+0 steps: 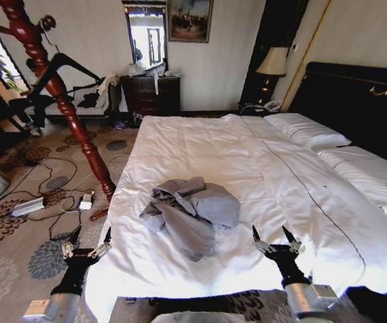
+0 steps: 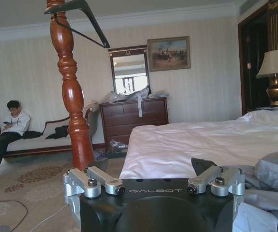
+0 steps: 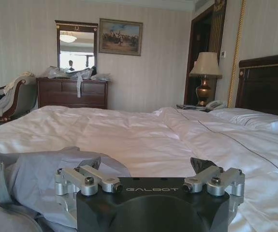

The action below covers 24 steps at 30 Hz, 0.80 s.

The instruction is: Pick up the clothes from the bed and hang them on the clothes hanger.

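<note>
My left tool [image 1: 85, 245] released, off the bed's [image 1: 200, 145] foot corner, my right tool [image 1: 274, 237] released, over the near side edge, crumpled grey jacket [image 1: 192, 214] between them near that edge, black hanger [image 1: 65, 67] on the wooden stand [image 1: 58, 94].

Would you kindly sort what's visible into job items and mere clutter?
Job: crumpled pale grey jacket; white-duvet bed; black triangular hanger; open left gripper; open right gripper.
Clutter: dark wooden dresser; gold table lamp; floor cables.
</note>
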Motion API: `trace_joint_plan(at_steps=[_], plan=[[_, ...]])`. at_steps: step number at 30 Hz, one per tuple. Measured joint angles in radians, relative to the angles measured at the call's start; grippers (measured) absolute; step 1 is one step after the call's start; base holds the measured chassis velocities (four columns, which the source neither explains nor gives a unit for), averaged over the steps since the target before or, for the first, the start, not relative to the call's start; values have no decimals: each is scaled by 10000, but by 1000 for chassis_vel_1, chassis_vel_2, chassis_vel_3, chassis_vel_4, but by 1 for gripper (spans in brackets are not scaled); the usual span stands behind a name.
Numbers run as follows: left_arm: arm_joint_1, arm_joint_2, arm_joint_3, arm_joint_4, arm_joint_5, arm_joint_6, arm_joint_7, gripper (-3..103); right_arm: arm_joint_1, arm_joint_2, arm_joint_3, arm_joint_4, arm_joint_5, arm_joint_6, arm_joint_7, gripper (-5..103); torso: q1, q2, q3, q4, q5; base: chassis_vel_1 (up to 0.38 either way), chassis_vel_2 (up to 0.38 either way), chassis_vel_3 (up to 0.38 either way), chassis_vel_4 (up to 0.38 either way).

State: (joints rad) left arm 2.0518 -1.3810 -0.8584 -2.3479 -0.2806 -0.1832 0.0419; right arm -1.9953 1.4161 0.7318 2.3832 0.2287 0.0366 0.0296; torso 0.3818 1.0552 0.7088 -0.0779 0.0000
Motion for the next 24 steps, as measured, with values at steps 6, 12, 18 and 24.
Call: trace_joint_plan(at_steps=[6,12,18,24], plan=[[39,-157,17,53,25,0,6,97,35,-131,-146,34,256,-181,8,100,0,-1,0,0,0,0,0,0,0],[72,-192,-20,100,25,-6,10,97,25,-307,-281,140,812,-430,17,100,0,-1,0,0,0,0,0,0,0],[112,-182,-38,118,33,-8,39,96,80,-956,-480,576,2516,-1229,30,100,0,0,0,0,-1,0,0,0,0],[261,-269,12,231,134,-61,91,96,599,-1991,-215,921,4685,-2107,132,100,0,0,0,-1,1,0,0,0,0]])
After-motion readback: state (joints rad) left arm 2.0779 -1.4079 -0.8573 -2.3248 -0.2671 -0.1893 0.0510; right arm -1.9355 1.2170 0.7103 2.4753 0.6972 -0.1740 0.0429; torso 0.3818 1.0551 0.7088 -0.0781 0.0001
